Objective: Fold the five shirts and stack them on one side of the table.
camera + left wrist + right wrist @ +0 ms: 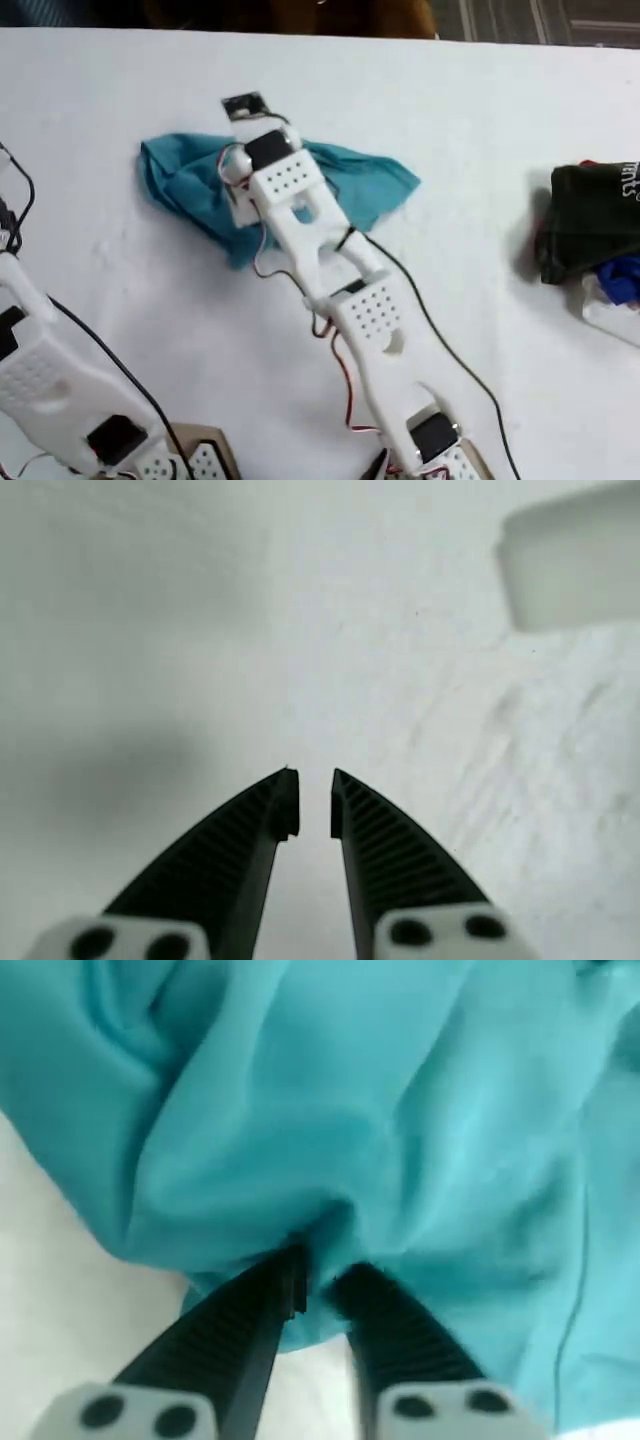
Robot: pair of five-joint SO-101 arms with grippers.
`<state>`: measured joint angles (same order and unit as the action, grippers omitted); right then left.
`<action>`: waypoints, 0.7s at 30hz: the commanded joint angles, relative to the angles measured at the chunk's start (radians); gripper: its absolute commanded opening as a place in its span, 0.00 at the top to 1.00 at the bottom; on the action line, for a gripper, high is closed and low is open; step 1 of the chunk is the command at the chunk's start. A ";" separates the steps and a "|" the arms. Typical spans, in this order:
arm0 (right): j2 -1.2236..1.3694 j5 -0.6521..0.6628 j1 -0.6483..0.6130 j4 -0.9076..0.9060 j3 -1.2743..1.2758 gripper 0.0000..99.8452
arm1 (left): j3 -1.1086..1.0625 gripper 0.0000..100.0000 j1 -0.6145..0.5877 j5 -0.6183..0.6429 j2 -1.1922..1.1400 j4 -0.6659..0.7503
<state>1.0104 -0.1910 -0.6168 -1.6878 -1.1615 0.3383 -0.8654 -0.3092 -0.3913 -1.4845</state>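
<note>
A teal shirt (190, 180) lies crumpled on the white table (480, 120), left of the middle. My right arm (300, 215) stretches across the table and ends over the shirt's centre. In the right wrist view my right gripper (325, 1272) is shut on a fold of the teal shirt (330, 1110), the cloth bunching between the black fingers (250, 1330). My left arm (45, 385) stays at the near left edge, away from the shirt. My left gripper (313, 802) hangs over bare table, its jaws nearly together with nothing between them.
At the right edge sits a pile of clothes: a dark shirt (590, 225) over a blue one (622, 275) and a white one (612, 312). Black and red cables (440, 340) trail along the right arm. A white block (575, 565) lies near the left gripper.
</note>
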 commanded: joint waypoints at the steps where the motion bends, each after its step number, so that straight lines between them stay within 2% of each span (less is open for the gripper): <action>1: -0.041 -0.011 -0.001 -0.015 -0.071 0.99 | 0.004 0.92 -0.005 0.002 0.011 0.005; 8: -0.165 -0.002 -0.015 -0.085 -0.066 0.98 | 0.002 0.92 -0.005 0.002 0.017 0.000; 16: -0.469 0.000 -0.162 -0.084 0.278 0.98 | 0.007 0.92 -0.006 0.002 0.018 -0.003; 21: -0.575 0.035 -0.185 -0.081 0.413 0.98 | 0.007 0.92 -0.005 0.002 0.018 -0.003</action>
<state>0.5424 -0.1910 -0.7917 -1.7461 -0.7841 0.3383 -0.8654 -0.3092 -0.3913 -1.4845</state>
